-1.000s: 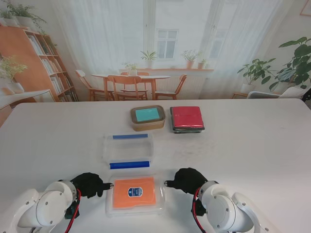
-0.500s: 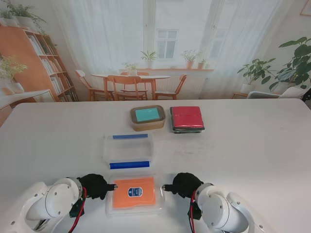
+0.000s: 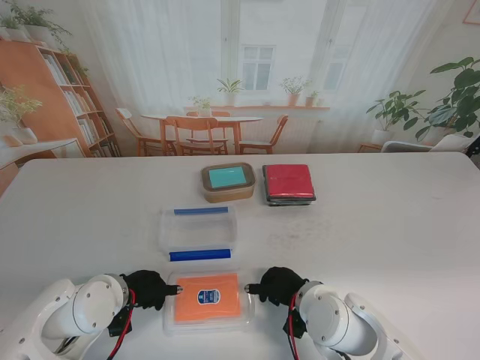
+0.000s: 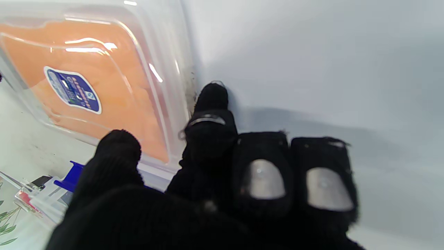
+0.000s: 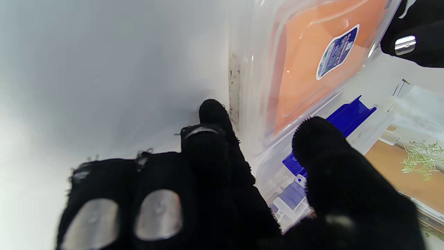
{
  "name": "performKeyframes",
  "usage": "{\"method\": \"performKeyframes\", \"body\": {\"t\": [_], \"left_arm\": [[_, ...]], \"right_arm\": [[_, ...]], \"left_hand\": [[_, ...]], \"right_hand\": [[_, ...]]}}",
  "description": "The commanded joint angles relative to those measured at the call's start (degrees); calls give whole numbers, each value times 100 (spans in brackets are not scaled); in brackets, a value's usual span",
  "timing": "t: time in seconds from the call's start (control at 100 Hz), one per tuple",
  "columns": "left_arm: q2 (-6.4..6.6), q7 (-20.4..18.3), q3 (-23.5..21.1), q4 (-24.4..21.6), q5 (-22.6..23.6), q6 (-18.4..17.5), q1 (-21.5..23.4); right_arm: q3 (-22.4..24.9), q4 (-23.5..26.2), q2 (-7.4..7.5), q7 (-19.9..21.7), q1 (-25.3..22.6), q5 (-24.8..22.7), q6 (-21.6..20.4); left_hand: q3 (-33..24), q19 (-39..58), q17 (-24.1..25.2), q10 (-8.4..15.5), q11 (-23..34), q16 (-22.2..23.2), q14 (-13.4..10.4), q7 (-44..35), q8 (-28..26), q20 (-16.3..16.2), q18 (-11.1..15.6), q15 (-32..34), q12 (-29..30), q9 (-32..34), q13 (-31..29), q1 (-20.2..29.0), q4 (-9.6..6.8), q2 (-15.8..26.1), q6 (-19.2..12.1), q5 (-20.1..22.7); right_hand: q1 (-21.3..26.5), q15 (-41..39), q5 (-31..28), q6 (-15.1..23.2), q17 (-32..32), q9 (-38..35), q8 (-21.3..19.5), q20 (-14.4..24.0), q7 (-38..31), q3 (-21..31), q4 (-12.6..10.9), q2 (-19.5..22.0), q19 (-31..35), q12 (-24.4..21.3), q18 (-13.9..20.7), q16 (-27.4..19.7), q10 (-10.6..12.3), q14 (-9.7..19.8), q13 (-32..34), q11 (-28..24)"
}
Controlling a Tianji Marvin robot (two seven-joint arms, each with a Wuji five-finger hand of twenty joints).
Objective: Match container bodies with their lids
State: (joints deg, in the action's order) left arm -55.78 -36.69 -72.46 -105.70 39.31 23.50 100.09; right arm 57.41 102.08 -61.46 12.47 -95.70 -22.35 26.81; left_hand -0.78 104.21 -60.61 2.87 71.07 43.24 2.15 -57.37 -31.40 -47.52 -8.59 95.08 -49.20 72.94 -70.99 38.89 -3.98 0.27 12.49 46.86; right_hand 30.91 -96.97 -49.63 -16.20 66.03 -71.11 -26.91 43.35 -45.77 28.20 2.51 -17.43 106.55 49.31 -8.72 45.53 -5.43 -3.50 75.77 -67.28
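Note:
An orange lid with a clear rim and blue label (image 3: 208, 300) lies flat on the table nearest to me. My left hand (image 3: 146, 289) and right hand (image 3: 279, 285) flank it, each index fingertip at a side edge. The left wrist view shows the lid (image 4: 104, 80) with my left hand (image 4: 215, 166): index against the rim, thumb raised apart, other fingers curled. It is the same for the lid (image 5: 305, 66) and my right hand (image 5: 225, 180). A clear container body with blue clips (image 3: 199, 232) stands just beyond the lid.
Farther back stand a brown container with a teal lid (image 3: 227, 181) and a dark container with a red lid (image 3: 289, 184). The white table (image 3: 390, 240) spreads to both sides.
Both hands have slid inward toward the orange lid, and their index fingertips now reach its side edges. The lid and containers have not moved.

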Motion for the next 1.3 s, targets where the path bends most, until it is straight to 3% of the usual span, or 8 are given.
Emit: {"method": "performKeyframes", "body": {"t": [0.0,0.46,0.81,1.29], "left_arm": [[-5,-82,120,225,-67,88,112],[9,-73,329,393,-465,185,-120],[-43,145,411,449,-1189,186,-186],[-85,215,184,242,-1608,46,-5]], "right_arm": [[-30,-84,-22,101,19,44,26],[-145,-265,-64,84,176,342,74],[-75,-158,-125,-42,37,686,50],[59,53,-155,-176,-211,797,-167]], "left_hand": [[146,1576,-287,2,-36,34,142,1133,445,70,349,367,-10,-116,-188,-268,134,175,615,-294],[157,1576,-271,-127,-197,18,309,1370,585,250,296,161,46,-209,-185,-316,168,170,671,-309],[162,1576,-263,-217,-280,33,433,1462,647,357,252,41,82,-265,-161,-332,182,174,696,-325],[157,1576,-254,-249,-320,53,502,1500,678,378,240,-25,112,-271,-134,-317,185,146,719,-301]], "right_hand": [[-104,-399,-115,-839,443,-423,139,-75,312,-98,-158,115,1343,50,1422,-23,-542,599,-49,-341],[-99,-404,-172,-831,440,-440,24,-75,276,-109,-162,141,1343,19,1377,-42,-562,554,-52,-324],[-85,-405,-194,-834,438,-441,-47,-81,255,-117,-164,138,1343,12,1359,-52,-573,533,-54,-325],[-71,-407,-214,-852,435,-448,-115,-82,260,-117,-169,128,1343,-5,1326,-66,-602,502,-55,-308]]}}
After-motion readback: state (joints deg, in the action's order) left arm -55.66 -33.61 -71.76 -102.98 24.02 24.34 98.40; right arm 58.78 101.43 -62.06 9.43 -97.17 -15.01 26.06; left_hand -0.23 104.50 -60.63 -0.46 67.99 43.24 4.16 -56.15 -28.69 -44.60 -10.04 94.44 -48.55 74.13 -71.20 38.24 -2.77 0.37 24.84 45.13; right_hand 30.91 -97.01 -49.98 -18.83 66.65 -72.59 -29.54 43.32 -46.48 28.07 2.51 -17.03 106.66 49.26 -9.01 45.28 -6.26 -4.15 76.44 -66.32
